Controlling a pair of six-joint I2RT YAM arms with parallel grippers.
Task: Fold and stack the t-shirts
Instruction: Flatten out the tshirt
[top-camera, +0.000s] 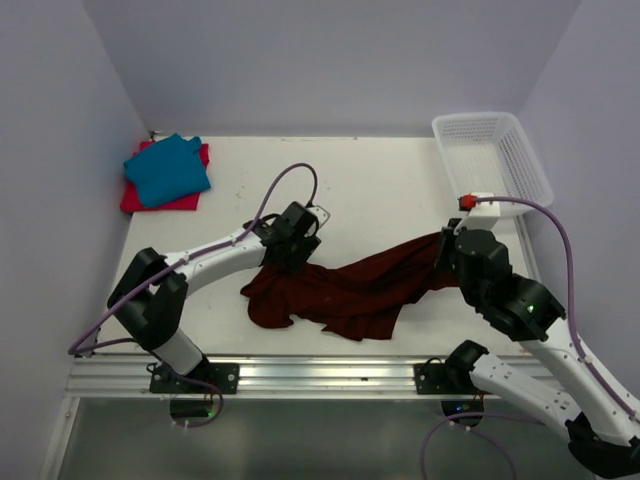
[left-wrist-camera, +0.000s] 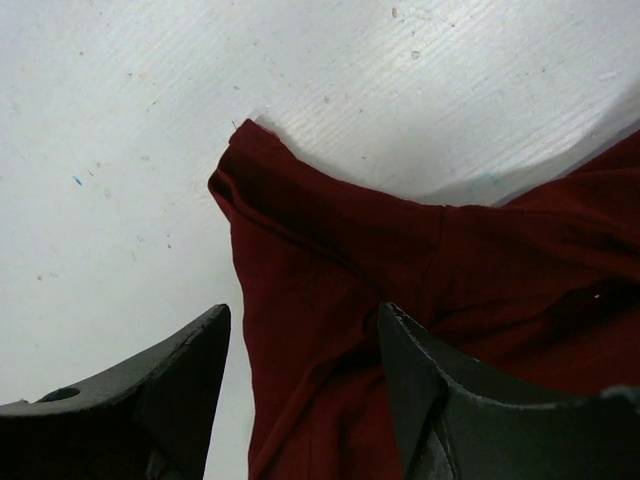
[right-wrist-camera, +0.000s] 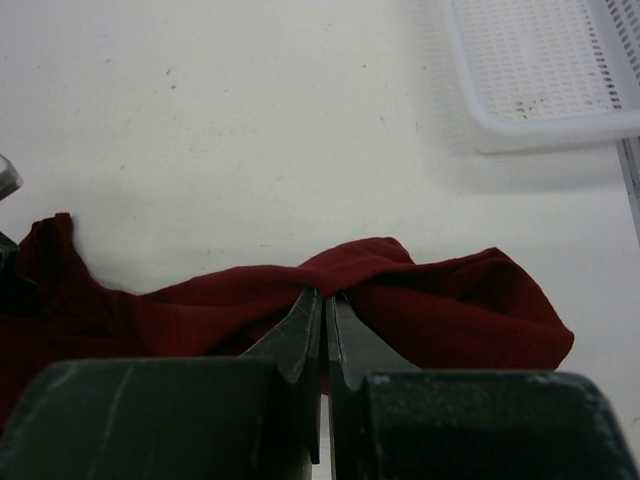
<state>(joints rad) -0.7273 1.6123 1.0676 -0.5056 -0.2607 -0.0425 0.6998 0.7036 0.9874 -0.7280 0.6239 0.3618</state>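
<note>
Maroon t-shirt (top-camera: 350, 285) lies crumpled and unfolded on the tabletop (top-camera: 380, 180), close to the near edge, running from about the middle toward the right edge. We see it bunched in loose ridges, one hemmed end reaching toward the left.

Left gripper (left-wrist-camera: 300, 320) sits low over that left end of the maroon t-shirt. Its jaws stand apart: one finger is over bare tabletop, the other over the cloth, with the hemmed edge between them. We see no pinch here.

Right gripper (right-wrist-camera: 324, 300) is at the shirt's right end. Its fingers are pressed together, with a raised fold of the maroon cloth nipped at their tips.

Teal t-shirt (top-camera: 168, 170) rests folded on top of the red-pink t-shirt (top-camera: 135, 198) in the far left corner of the tabletop, well apart from both arms.

White mesh basket (top-camera: 525, 165) sits in the far right corner, near the right arm; it is empty.
</note>
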